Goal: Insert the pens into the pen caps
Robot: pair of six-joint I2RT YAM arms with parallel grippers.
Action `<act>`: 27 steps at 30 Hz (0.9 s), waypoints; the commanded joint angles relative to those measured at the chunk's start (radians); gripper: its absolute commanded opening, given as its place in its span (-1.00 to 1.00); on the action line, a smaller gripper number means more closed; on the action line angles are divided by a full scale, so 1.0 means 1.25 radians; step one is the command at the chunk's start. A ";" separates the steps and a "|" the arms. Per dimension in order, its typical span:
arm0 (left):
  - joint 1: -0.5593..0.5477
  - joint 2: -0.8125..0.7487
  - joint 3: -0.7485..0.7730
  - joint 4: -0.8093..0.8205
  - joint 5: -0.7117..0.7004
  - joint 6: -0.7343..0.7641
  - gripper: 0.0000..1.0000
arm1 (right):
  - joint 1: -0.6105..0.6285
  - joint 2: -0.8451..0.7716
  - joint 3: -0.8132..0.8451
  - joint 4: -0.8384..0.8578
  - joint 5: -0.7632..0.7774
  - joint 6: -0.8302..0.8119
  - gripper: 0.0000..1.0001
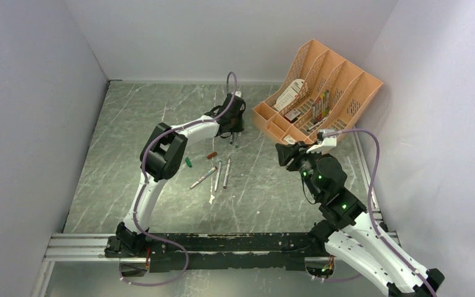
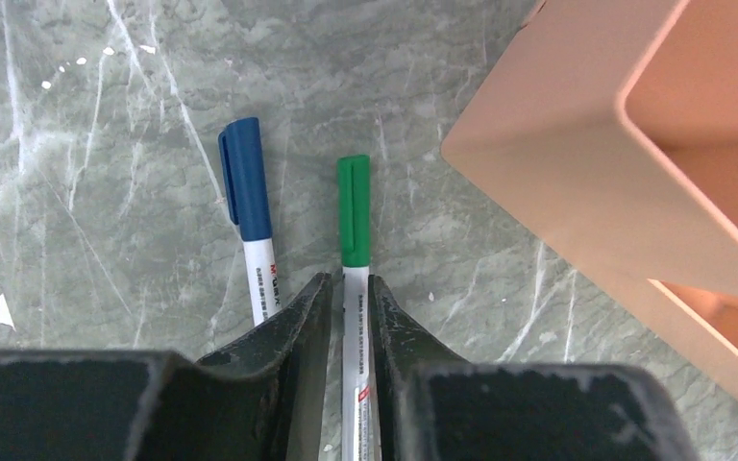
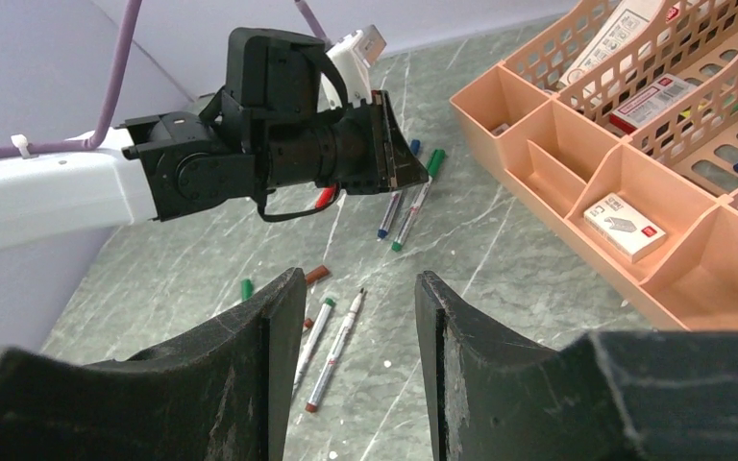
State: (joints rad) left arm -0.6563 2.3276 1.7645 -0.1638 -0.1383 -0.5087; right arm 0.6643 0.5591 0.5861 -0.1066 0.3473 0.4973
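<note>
Two arms here: the left gripper (image 2: 349, 280) is stretched far out by the orange organiser (image 2: 586, 163), jaws a little apart either side of a green-capped pen (image 2: 356, 279) lying flat, cap pointing away from the wrist, a blue-capped pen (image 2: 250, 216) just beside it (nearly parallel). Right gripper (image 3: 360, 279) hovers with jaws spread, nothing between. More pens (image 1: 218, 175) lie mid-way on the grey marbled table (image 1: 130, 124), white walls (image 1: 37, 62) around.

White links (image 1: 142, 197), black joints (image 1: 164, 153) — purple cables (image 1: 376, 158) alongside; green lights (image 1: 344, 206) on right arm (image 1: 362, 238).
</note>
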 commanded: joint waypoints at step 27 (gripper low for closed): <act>0.110 -0.771 -0.804 0.135 -0.160 -0.027 0.17 | 0.139 0.887 0.326 -0.062 -0.061 0.066 0.29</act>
State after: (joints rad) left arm -0.5205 1.4742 0.8009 -0.0391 -0.3122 -0.5194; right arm 0.7959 1.5806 0.9173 -0.1677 0.2836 0.5678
